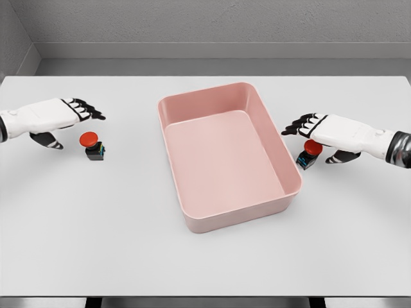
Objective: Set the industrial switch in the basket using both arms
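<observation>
Two switches are seen on the tabletop (205,256): one (94,146) near the left edge, one (308,154) just beside the right wall of the pink basket (192,224). Each is judged small, light and stiff — a round red cap on a dark block — so it is best pinched at the block's sides. The left hand (54,119) hovers near its switch, fingers spread, holding nothing; the right hand (327,131) is over the other, fingers loose, not closed. Open room is wide; only the basket's rim must be cleared.
</observation>
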